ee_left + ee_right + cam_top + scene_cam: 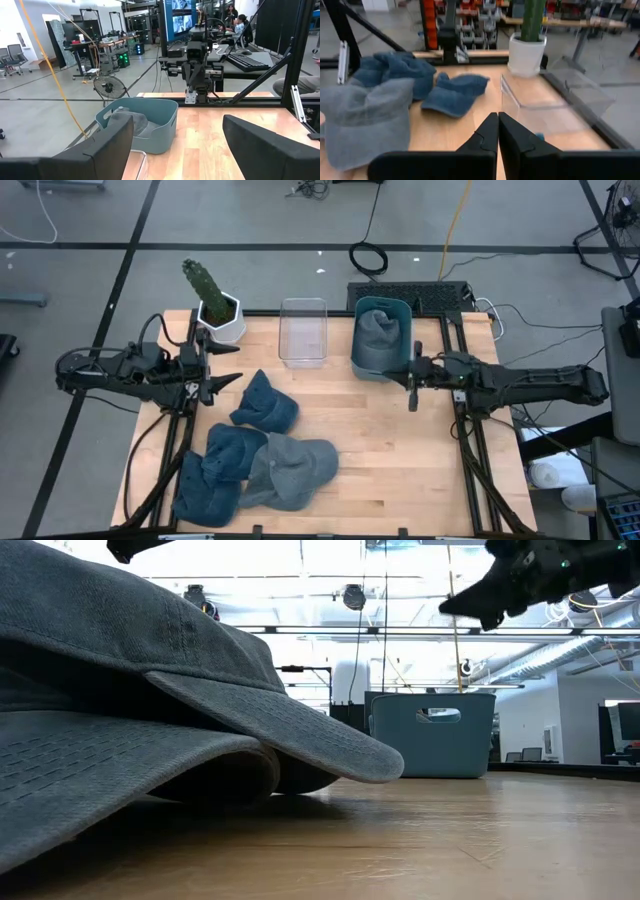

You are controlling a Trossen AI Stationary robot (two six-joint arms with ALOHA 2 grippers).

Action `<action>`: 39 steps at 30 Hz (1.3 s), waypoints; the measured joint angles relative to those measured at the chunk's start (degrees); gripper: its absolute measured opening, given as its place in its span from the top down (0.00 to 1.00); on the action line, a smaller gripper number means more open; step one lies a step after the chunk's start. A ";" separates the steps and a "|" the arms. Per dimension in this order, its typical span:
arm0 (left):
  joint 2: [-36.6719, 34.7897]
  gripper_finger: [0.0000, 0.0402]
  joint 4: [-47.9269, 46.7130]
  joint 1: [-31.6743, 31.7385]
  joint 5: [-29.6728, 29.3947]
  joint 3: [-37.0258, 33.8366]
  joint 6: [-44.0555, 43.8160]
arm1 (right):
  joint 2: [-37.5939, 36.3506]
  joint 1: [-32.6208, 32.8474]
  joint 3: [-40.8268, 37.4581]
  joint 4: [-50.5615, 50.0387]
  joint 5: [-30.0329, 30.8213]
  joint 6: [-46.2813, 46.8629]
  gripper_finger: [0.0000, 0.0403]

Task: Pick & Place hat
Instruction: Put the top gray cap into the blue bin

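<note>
Several caps lie on the near left of the table: a blue cap (265, 406), another blue cap (226, 450), a grey cap (297, 470) and a blue one (205, 496) at the near edge. One more grey hat (378, 330) sits inside the blue bin (357, 360). My left gripper (232, 366) hovers open by the table's left edge, beyond the caps. My right gripper (410, 385) hovers shut just near of the bin. In the right wrist view its shut fingers (497, 132) point at bare wood between the caps (454, 92) and the clear container. The low view shows cap brims (290, 735) up close.
A clear plastic container (303, 331) stands left of the blue bin at the far edge. A potted cactus (217, 308) stands at the far left corner, close to my left gripper. Bare wood (400, 470) lies on the near right. People sit beyond the table (240, 22).
</note>
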 joint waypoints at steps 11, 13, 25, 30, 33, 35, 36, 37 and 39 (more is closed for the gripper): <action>-0.02 0.19 0.34 0.00 -0.02 0.02 0.00 | -10.24 -0.01 0.00 -8.38 -0.15 -0.35 1.00; 0.00 0.19 0.33 0.00 0.00 0.00 -0.01 | -11.93 -0.01 0.00 -9.10 -0.16 -0.50 1.00; 1.50 0.19 0.31 0.00 2.49 0.02 -8.67 | -16.63 -0.01 0.00 -13.31 -0.17 -2.08 1.00; 2.55 0.19 0.40 -0.01 1.18 0.02 -5.47 | -16.39 -0.01 0.00 -13.38 -0.17 -2.07 1.00; 3.74 0.19 0.32 -0.11 4.50 0.02 -11.10 | -16.41 -0.01 0.00 -13.38 -0.16 -2.09 1.00; 4.97 0.19 0.31 -0.11 9.21 0.02 -14.28 | -16.40 -0.01 0.00 -13.35 -0.17 -2.08 1.00; 5.93 0.19 0.35 -0.14 11.33 0.02 -14.44 | -16.39 -0.01 0.00 -13.35 -0.17 -2.13 1.00; 7.02 0.19 0.26 -0.15 12.83 0.02 -14.20 | -16.39 -0.01 0.00 -13.34 -0.15 -2.33 1.00; 10.01 0.19 -0.03 -0.13 14.16 0.02 -13.75 | -16.41 -0.01 0.00 -13.33 -0.10 -2.87 1.00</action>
